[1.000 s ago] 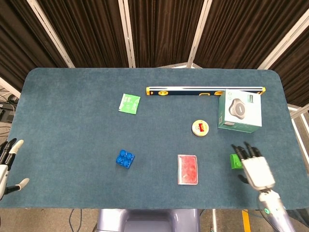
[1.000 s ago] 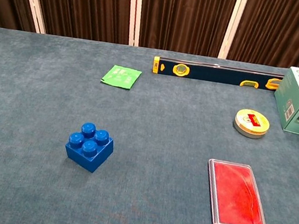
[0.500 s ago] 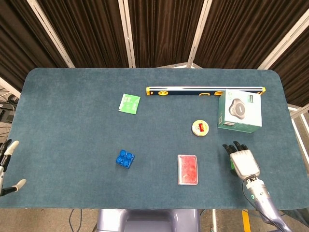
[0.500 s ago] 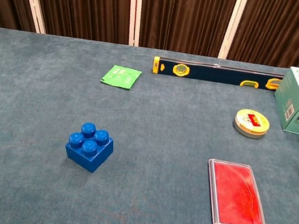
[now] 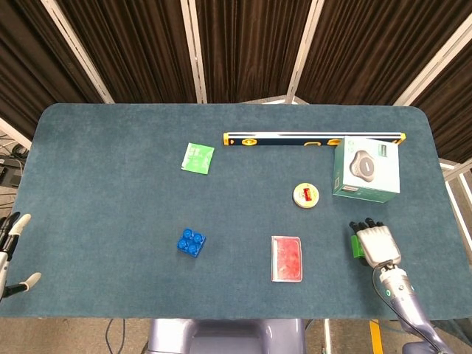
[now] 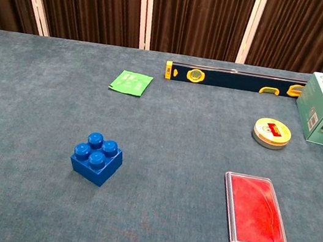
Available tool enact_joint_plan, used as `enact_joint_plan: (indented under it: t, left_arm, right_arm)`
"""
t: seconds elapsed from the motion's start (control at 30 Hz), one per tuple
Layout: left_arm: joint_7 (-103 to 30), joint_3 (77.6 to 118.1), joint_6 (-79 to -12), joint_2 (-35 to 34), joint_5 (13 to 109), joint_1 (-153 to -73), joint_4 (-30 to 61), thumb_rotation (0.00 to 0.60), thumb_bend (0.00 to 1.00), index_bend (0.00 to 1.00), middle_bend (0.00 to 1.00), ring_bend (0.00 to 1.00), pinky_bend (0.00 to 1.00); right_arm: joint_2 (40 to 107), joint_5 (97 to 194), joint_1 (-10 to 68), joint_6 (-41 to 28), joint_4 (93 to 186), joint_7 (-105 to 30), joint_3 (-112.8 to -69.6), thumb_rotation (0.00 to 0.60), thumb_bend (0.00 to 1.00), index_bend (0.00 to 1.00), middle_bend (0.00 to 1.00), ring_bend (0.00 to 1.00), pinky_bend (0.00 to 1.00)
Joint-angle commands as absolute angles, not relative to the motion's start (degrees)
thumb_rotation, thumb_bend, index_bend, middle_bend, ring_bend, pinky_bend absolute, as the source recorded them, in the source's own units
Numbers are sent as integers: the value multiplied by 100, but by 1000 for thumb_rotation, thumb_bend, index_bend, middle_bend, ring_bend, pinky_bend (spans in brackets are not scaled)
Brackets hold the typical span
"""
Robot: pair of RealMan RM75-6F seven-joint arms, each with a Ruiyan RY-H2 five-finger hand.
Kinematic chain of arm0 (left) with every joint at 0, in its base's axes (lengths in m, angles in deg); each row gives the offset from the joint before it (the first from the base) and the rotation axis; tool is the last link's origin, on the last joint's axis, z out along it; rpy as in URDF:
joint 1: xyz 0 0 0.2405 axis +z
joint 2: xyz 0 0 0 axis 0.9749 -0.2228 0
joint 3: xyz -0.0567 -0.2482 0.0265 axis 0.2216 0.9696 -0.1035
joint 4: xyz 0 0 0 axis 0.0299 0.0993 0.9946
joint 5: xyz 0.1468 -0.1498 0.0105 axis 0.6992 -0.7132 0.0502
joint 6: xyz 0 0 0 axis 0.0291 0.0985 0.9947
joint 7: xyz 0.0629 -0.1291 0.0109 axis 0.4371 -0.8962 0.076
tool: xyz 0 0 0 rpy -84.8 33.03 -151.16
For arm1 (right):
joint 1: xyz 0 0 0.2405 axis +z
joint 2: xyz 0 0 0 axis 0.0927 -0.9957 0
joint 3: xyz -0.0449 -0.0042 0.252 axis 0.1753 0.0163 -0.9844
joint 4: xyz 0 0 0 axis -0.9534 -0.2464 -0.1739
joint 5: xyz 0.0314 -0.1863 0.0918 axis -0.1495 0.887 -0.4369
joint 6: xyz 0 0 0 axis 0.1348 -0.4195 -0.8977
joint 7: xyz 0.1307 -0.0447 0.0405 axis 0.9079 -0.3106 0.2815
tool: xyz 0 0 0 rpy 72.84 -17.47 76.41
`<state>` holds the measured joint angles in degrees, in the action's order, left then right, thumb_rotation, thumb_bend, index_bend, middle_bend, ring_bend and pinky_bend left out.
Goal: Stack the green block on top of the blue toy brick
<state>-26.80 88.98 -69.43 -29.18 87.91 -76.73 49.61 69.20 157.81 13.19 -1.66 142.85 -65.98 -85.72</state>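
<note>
The blue toy brick (image 5: 191,242) (image 6: 97,158) stands studs-up on the blue table, left of centre and near the front. The green block (image 5: 355,247) lies far to the right near the front edge; only a sliver of it shows. My right hand (image 5: 377,243) lies over it, palm down, with fingers bent down at the block's far side. Whether they grip it is hidden. My left hand (image 5: 10,253) hangs off the table's front left corner, fingers apart and holding nothing.
A red flat case (image 5: 287,258) (image 6: 255,211) lies between brick and block. Behind the right hand stand a white-green box (image 5: 366,169) and a round yellow tin (image 5: 305,195). A spirit level (image 5: 313,139) and a green packet (image 5: 198,158) lie further back.
My right hand came down from beside the green block onto it, then shifted slightly right, leaving a green edge showing. The left hand barely moved. The blue brick stayed put.
</note>
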Motion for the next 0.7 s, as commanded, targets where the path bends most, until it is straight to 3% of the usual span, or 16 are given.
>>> enact_joint_plan:
  t: [0.03,0.23,0.47,0.7]
  left_arm:
    - [-2687,8893,-6926,-2924,8795,-7682,4959,600,0,0,0,0,0]
    - [-2715,8882,-6911,-2949,8809,-7689,4976,600,0,0,0,0,0]
    - [-2826,8865,-6962,-2998,8877,-7669,4975,600,0,0,0,0,0]
    - [-2854,8863,-6934,-3017,8831,-7671,4974,600,0,0,0,0,0]
  right_arm:
    - [6872,15799,1343,-237,14319,-6613,-8590,600,295,408,510,401,548]
    - [6759,16139,1396,-477,14467,-6707,-8470,600,361,434,534,432,578]
    - [6187,17683,1765,-955,15306,-6774,-8202,600,373,435,535,432,579]
    - [5822,18643,2544,-363,16399,-7202,-8221,600,404,435,535,431,579]
